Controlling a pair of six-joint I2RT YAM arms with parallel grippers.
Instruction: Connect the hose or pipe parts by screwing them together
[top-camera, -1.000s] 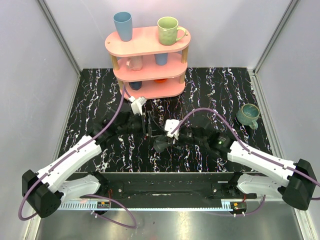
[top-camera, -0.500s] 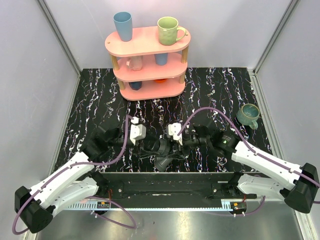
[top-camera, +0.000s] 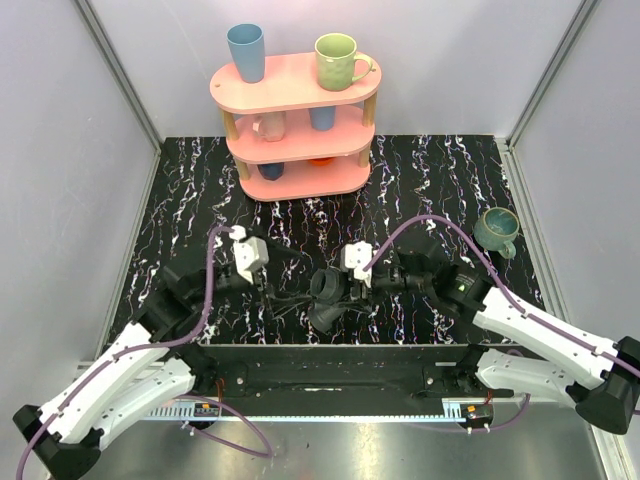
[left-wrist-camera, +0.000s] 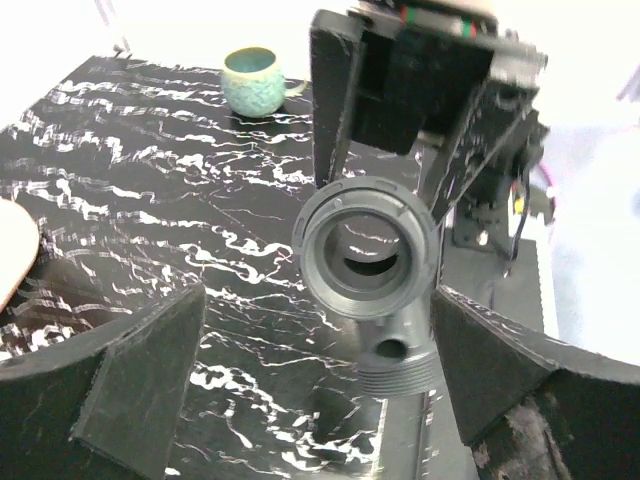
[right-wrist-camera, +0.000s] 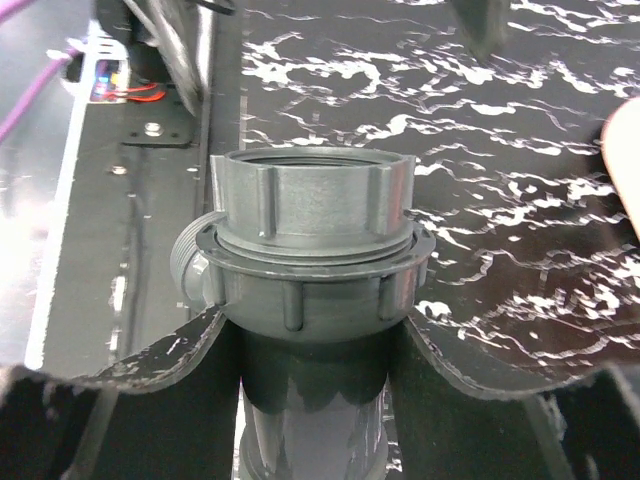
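Near the front edge of the table (top-camera: 450, 170), between the two arms, the pipe fitting (top-camera: 325, 290) hangs just above the surface, held by the right gripper (right-wrist-camera: 310, 345). Its jaws stand part-way closed, clamped on the grey tubular body below the ribbed collar (right-wrist-camera: 310, 190). The left gripper (left-wrist-camera: 318, 330) is spread fully wide and holds nothing. Its fingers (left-wrist-camera: 140, 370) flank the open round mouth of the fitting without touching it. A teal mug (left-wrist-camera: 255, 80) sits well apart at the far right.

The step in hand looks like the screwing itself: the collar already sits on the body, and the free gripper is lined up on its axis, as if between turns. Whether the thread is run fully home is hard to tell from these views.

If it is not, the next move calls for the left gripper to advance squarely over the collar, close on its ribs, and twist about the fitting's axis while the right one keeps the body from turning.
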